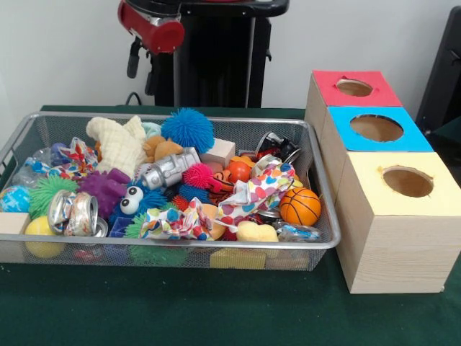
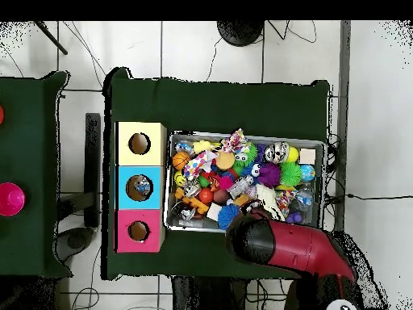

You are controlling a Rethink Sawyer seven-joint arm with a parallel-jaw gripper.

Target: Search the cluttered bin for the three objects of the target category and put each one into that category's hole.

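A wire mesh bin holds a heap of mixed toys. Among them are a blue spiky ball, a small basketball, crushed cans, a silver robot figure, a purple fuzzy toy and a wooden block. Beside the bin stand three wooden boxes with round holes: red, blue and yellow. The red arm reaches down to the bin's far edge. Its gripper shows only as a dark piece under the arm.
Green cloth covers the table. A cream plush, a green spiky ball, patterned cloth and a yellow ball crowd the bin. In the overhead view something small lies inside the blue box's hole.
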